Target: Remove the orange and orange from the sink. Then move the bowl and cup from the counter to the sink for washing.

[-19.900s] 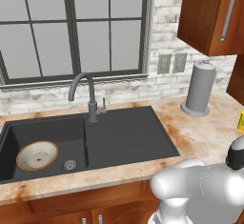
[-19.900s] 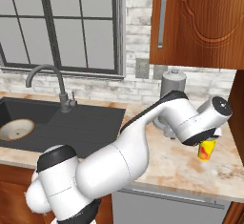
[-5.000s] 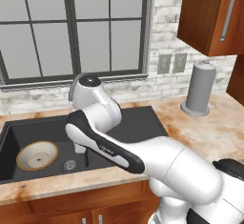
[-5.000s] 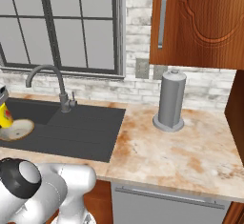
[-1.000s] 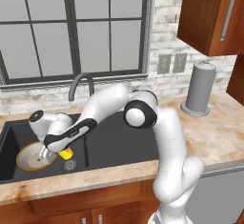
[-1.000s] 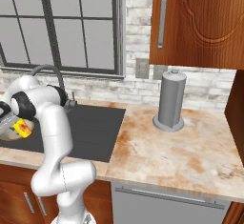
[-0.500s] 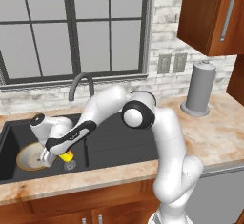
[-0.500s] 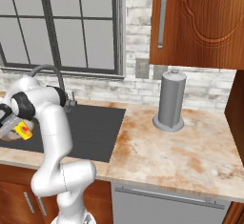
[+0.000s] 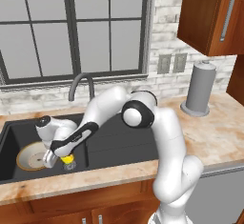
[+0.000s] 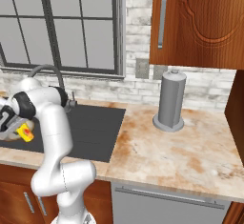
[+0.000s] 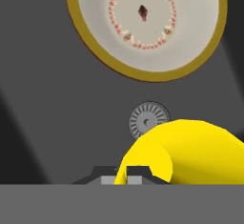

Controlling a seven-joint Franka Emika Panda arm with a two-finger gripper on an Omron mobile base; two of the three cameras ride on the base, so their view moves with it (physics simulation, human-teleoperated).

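Now, pincer (image 9: 63, 160) low inside the sink (image 9: 119, 144), jaws drawn close on the cup (image 9: 68, 159), which it holds. Cup yellow; in the hand view it (image 11: 188, 152) lies tilted across the lower right, right against the pincer. Round metal drain (image 11: 148, 119) sits just beyond the cup, straight ahead of the pincer. Bowl (image 9: 32, 155) rests on the sink floor, farther ahead past the drain, cream inside with a tan rim, apart from the cup. From the right base view, cup (image 10: 25, 133) hangs at the pincer low inside the sink.
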